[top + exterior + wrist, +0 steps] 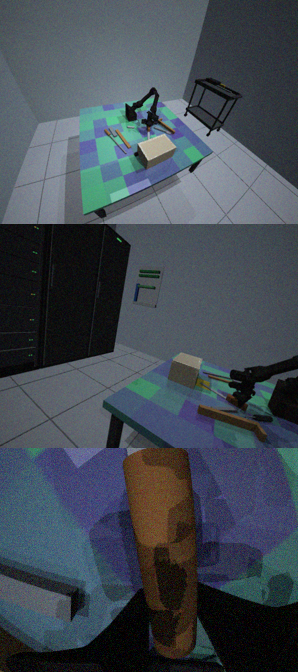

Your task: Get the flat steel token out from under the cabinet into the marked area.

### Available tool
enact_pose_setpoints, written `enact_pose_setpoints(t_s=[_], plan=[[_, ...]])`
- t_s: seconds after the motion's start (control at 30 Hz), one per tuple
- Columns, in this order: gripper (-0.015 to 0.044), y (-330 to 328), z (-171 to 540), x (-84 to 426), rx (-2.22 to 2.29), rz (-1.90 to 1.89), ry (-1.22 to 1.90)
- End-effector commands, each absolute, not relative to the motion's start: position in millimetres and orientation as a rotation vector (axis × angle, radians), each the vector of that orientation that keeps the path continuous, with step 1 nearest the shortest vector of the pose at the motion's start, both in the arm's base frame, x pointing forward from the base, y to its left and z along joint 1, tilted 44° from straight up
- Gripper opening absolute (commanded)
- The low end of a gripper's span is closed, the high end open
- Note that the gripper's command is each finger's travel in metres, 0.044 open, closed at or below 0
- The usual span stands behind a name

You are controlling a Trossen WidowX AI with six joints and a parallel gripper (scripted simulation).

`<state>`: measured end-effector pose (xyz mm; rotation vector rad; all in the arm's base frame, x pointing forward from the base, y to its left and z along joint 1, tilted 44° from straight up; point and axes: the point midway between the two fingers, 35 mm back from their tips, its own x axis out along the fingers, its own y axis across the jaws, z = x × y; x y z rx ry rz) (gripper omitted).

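Exterior reveals a yellow patch (204,382) top hides; wrist shows the gripper (166,589) clamped on an orange handle (233,400) (162,508).

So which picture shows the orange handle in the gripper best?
The wrist view: the orange handle looks big there, between the gripper's dark fingers. The top view shows only a tiny bit below the gripper. The exterior view shows it small, partly hidden.

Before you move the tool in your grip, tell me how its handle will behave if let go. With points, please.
The orange-brown handle (148,129) (236,402) (165,508) looks rounded, so it may roll. Its smooth-edged, straight outline suggests stiffness, probably little flex.
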<state>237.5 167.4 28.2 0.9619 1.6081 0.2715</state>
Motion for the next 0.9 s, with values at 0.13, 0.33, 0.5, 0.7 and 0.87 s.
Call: enact_pose_setpoints(t_s=[0.13, 0.33, 0.5, 0.7, 0.87], plan=[[0.0, 164.6, 27.4, 238.4, 0.99, 0.241, 1.618], [0.0, 159.5, 22.9, 240.2, 0.998, 0.231, 1.622], [0.0, 155.0, 18.8, 241.9, 1.002, 0.226, 1.623], [0.0, 149.6, 13.7, 243.8, 1.005, 0.222, 1.625], [0.0, 145.4, 9.7, 245.3, 1.006, 0.219, 1.625]])
